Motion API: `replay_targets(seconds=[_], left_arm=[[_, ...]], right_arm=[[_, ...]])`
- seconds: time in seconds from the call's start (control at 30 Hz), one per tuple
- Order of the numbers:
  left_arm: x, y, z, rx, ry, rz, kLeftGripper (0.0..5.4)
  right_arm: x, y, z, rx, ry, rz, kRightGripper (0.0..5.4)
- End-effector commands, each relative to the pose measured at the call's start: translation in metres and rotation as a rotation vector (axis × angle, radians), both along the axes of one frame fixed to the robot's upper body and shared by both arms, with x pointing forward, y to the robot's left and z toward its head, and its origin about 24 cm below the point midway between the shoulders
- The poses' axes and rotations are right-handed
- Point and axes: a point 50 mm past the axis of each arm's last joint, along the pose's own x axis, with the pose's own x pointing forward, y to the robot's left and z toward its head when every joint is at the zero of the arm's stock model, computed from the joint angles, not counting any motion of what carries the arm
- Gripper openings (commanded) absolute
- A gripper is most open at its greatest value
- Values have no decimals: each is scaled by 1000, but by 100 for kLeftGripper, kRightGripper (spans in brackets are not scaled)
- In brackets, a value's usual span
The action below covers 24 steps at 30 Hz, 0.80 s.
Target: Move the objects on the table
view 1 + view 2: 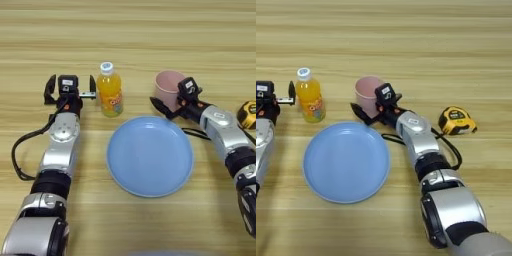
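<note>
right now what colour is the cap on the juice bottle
White, on the orange juice bottle; the cap shows best in the left eye view.

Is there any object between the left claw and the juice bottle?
No. The left claw, open, stands just left of the juice bottle, with only bare table in the narrow gap between them. The blue plate lies nearer the robot, out of the way.

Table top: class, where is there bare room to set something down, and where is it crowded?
Free: the far table strip beyond bottle and cup; the near strip below the blue plate, between the arms. Crowded: the middle row, from left claw to right claw and tape measure.
</note>
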Motion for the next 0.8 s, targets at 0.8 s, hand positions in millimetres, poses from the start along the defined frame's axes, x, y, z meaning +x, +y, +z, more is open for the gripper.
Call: replay_targets(seconds=[0.8], left_arm=[[0, -5, 0, 14, 7, -6, 540]], right_arm=[[-32, -25, -11, 11, 82, -22, 538]])
